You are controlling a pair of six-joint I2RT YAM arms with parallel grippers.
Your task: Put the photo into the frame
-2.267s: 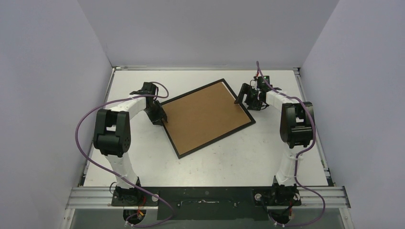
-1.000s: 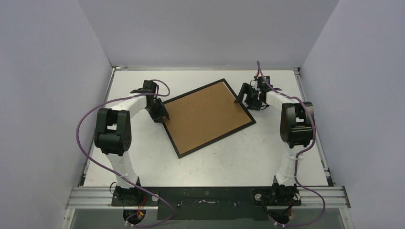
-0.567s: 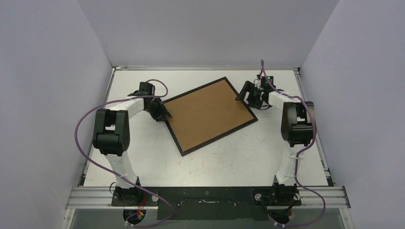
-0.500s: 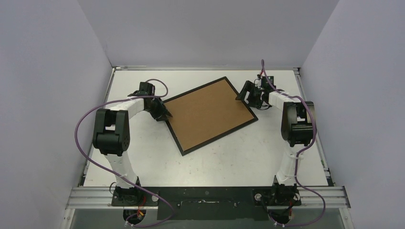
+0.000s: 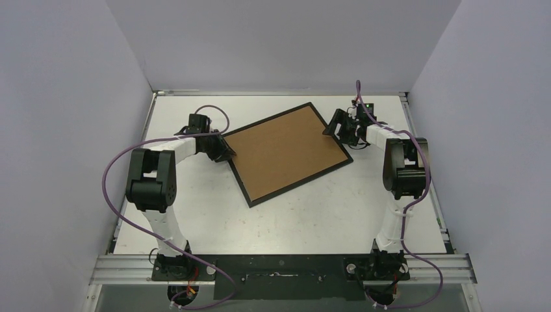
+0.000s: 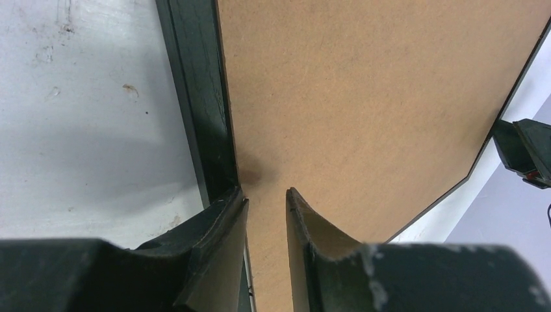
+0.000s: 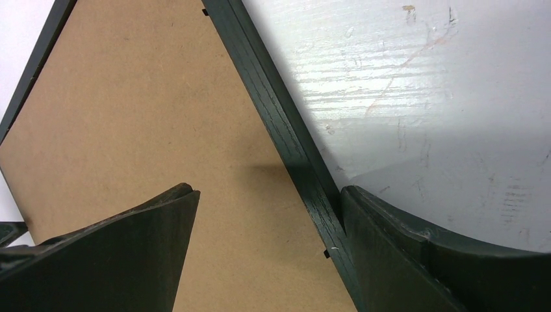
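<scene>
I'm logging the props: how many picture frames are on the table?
1. The black frame lies flat at an angle in the middle of the table, its brown backing facing up. No other frame shows, though one beneath it would be hidden.

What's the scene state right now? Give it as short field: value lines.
frame: black picture frame lying flat on the table, back side up, set diagonally
backing: brown backing board fills the frame opening
photo: not visible in any view
left gripper: at the frame's left rail, jaws a narrow gap apart, one finger at the rail, the other over the backing
right gripper: jaws wide, straddling the frame's right rail
task status: cannot confirm whether the photo is inside
</scene>
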